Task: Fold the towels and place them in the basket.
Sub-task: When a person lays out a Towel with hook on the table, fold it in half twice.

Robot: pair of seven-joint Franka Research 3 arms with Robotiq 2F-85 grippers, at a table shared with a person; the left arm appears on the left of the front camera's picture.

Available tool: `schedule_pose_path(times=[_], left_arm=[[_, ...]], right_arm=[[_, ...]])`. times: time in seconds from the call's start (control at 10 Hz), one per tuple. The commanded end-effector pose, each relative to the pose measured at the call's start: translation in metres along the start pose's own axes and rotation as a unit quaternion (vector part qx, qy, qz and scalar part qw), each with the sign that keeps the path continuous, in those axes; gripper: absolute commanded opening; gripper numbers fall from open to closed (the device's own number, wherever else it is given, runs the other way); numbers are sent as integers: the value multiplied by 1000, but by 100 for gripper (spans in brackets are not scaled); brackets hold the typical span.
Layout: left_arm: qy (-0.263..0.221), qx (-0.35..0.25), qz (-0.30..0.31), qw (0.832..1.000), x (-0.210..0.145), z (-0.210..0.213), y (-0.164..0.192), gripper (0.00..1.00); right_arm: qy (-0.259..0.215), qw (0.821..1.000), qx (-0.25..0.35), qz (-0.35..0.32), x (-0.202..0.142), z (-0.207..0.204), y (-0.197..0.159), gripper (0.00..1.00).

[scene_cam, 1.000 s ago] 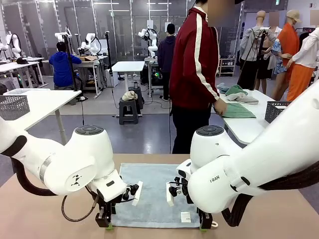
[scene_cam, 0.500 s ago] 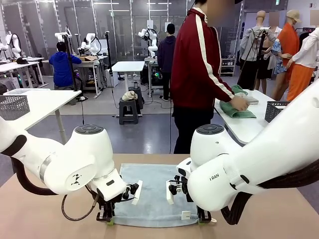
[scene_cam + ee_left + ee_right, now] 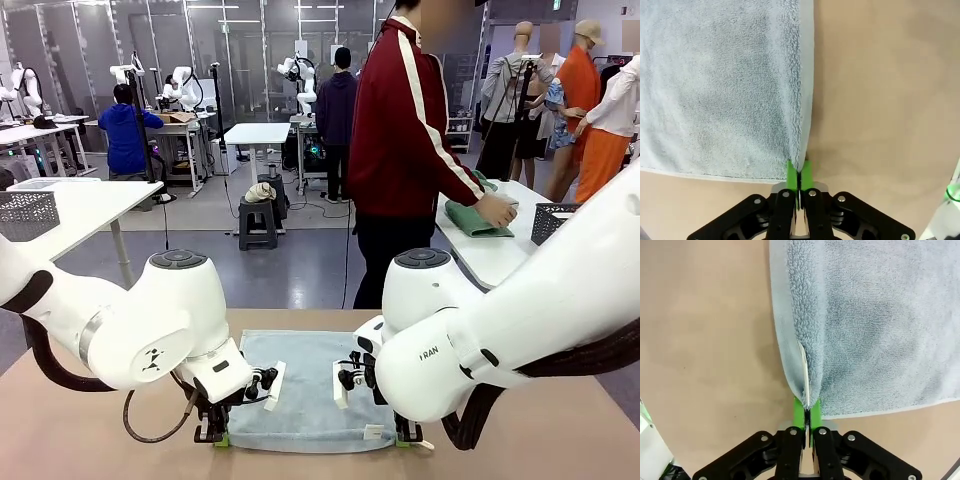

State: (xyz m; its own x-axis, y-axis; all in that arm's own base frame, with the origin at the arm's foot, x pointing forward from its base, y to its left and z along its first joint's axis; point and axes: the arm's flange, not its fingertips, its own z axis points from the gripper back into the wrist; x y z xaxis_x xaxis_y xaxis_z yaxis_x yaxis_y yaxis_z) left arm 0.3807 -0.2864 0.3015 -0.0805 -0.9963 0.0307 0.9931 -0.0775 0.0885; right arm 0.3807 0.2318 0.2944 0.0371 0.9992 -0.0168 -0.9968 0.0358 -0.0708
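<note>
Blue-grey towel (image 3: 305, 385) lies flat by the near edge of the worktop (image 3: 70, 430), its near corners clamped in the fingers of left gripper (image 3: 799, 170) and right gripper (image 3: 806, 412); uneven lifting could tug one corner free.

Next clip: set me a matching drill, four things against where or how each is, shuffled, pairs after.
1 blue-grey towel
2 green towel
3 dark basket
4 left gripper

a jaws shut on a towel corner
b under the person's hand
c spread on the near table
d on the side table at the picture's right edge

Pairs: 1-c, 2-b, 3-d, 4-a
</note>
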Motion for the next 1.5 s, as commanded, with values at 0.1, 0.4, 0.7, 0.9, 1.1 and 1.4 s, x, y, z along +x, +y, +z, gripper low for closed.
schedule_pose_path(times=[0.1,0.4,0.7,0.9,1.1,1.4], left_arm=[[0,0,0,1000,0,0,0,0],[0,0,0,1000,0,0,0,0],[9,9,7,1000,-6,9,2,3],[23,31,21,999,-17,25,6,3],[19,43,23,999,-22,41,11,3],[11,41,10,999,-16,42,28,3]], right_arm=[[0,1000,0,0,0,0,0,0],[0,1000,0,0,0,0,0,0],[6,1000,-13,6,-3,17,-1,5],[14,1000,-22,-1,-8,32,-4,5],[15,999,-28,0,-9,40,-6,5],[7,999,-35,-1,-2,40,-21,5]])
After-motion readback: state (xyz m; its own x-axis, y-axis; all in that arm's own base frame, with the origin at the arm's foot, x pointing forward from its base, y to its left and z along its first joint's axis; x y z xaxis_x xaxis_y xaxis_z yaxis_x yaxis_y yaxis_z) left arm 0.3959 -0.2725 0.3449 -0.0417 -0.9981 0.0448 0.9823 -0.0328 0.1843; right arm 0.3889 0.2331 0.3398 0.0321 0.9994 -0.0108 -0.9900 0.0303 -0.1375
